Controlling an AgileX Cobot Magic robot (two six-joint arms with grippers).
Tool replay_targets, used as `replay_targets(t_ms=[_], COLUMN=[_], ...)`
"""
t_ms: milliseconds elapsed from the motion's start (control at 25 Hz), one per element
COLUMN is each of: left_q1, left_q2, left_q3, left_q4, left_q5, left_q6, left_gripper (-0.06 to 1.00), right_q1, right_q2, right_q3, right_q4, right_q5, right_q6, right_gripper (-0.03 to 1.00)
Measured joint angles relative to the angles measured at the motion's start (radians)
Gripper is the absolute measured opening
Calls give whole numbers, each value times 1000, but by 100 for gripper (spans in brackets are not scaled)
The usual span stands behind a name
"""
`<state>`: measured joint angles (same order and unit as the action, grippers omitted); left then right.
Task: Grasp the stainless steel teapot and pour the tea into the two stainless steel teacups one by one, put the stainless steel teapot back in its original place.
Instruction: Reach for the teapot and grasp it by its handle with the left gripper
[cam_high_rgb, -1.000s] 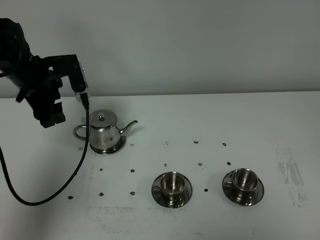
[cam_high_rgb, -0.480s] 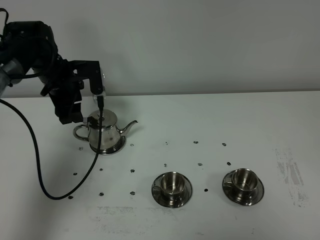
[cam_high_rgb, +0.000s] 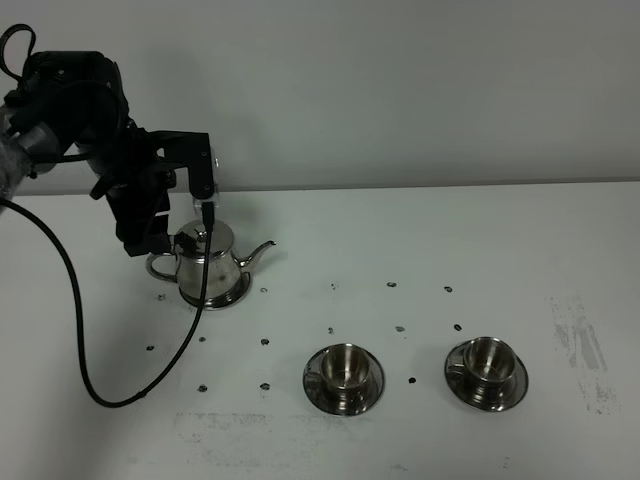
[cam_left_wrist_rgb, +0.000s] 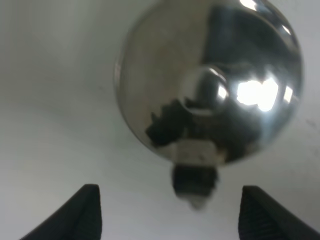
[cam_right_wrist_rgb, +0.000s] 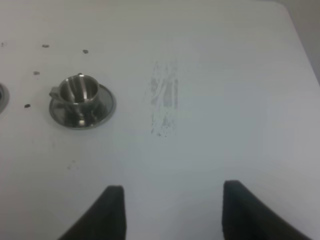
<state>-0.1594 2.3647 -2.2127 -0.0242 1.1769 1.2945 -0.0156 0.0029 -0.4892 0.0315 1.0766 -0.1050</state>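
Item one: steel teapot (cam_high_rgb: 207, 262), upright on the white table (cam_high_rgb: 420, 240), toward the far left. Lid on, knob up, thin spout pointing right toward the middle of the table, loop handle on its left side.

Item two: left arm (cam_high_rgb: 120, 165), black, leaning over the teapot from the left and behind, with its lower end just beside the handle. A black cable (cam_high_rgb: 100, 395) droops from it across the front of the pot and loops over the tabletop.

Item three: left gripper (cam_left_wrist_rgb: 170, 210), seen from its own camera. The fingers are spread wide with nothing between them. The teapot's shiny dome (cam_left_wrist_rgb: 210, 80) fills the view ahead, the blurred handle nearest the fingers and apart from both.

Item four: two steel cups on round saucers at the near side of the table, well apart from the teapot. One (cam_high_rgb: 343, 368) sits near the centre, the other (cam_high_rgb: 487, 362) to its right. From here I cannot tell what either holds.

Item five: right gripper (cam_right_wrist_rgb: 175, 200), held above bare table, fingers wide apart and holding nothing. Its camera shows the right-hand cup (cam_right_wrist_rgb: 80, 90) beside a grey scuffed patch (cam_right_wrist_rgb: 165, 97).

Item six: small dark spots scattered over the tabletop.
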Motion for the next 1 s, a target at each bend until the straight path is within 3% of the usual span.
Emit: replay_targets(t_ms=[320,440,680,1000], left_q1=[0,1,1,1], left_q2=[-74,-73,-73,-39], left_q3=[153,183,192,194], left_q4=[24,24,35,17], left_q5=[-8,-61,-125,-129], left_q6=[-14,-22,-43,-37], left_gripper=[63,63,63,63], right_q1=[0,0,0,0], right_q2=[0,0,0,0], right_q3=[0,0,0,0], right_q4=[0,0,0,0], right_q5=[0,0,0,0], right_q6=[0,0,0,0], right_gripper=[45,45,45,45])
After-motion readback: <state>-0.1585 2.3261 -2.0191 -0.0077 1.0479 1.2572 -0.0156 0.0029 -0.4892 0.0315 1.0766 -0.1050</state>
